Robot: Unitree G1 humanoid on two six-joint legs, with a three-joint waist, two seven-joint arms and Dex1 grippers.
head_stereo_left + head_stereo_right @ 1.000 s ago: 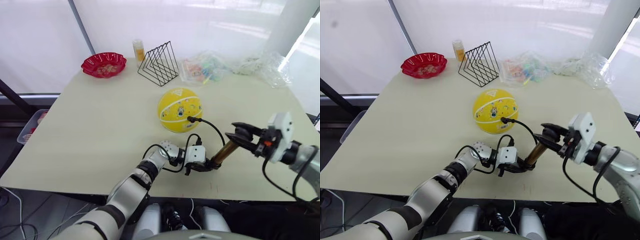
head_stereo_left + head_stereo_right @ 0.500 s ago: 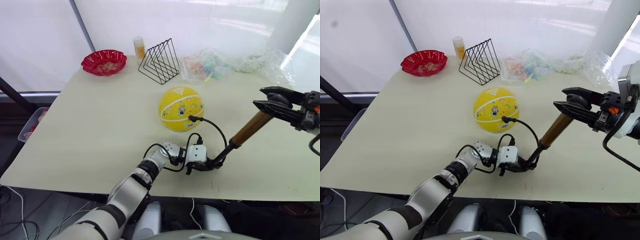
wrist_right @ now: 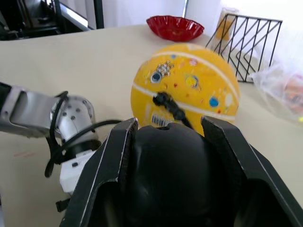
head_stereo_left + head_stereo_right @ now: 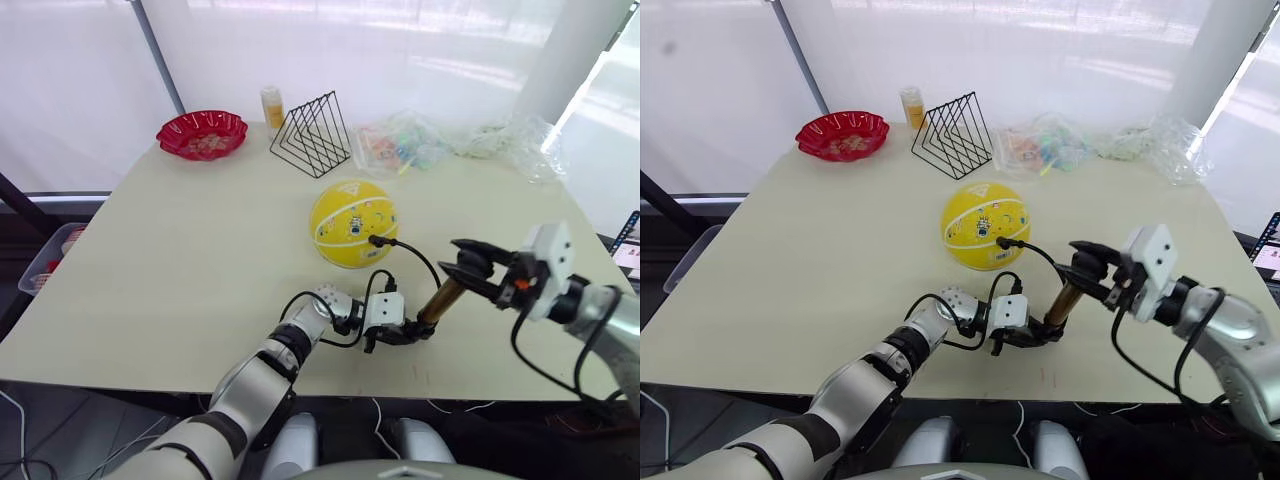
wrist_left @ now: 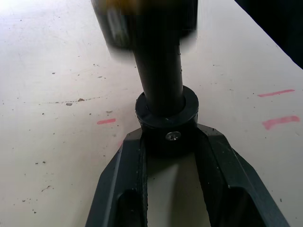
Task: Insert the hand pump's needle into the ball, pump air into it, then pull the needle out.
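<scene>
The hand pump leans between the two claws, its short brass-gold barrel tilted up toward the robot's right and its black base low near the front edge of the surface. The left claw lies low on the surface with its two black fingers narrowed around the pump's black base collar; the left wrist view shows that round collar, with a small screw head in it, seated between the finger pads and a smooth black stem rising from it. The right claw grips the pump's rounded black knob handle at the upper end, one finger on each side, and the right wrist view has the glossy knob wedged between the flat black fingers. A thin black hose arcs from beside the left claw up and over to the ball, which sits just beyond the left claw and to the left of the right claw. The needle's small black fitting presses against the ball's near side; the silver pin itself is too thin to make out. The ball is round yellow rubber with white seam lines and small coloured prints. The surface is pale, matte and lightly speckled, with short red marks near the left claw.
</scene>
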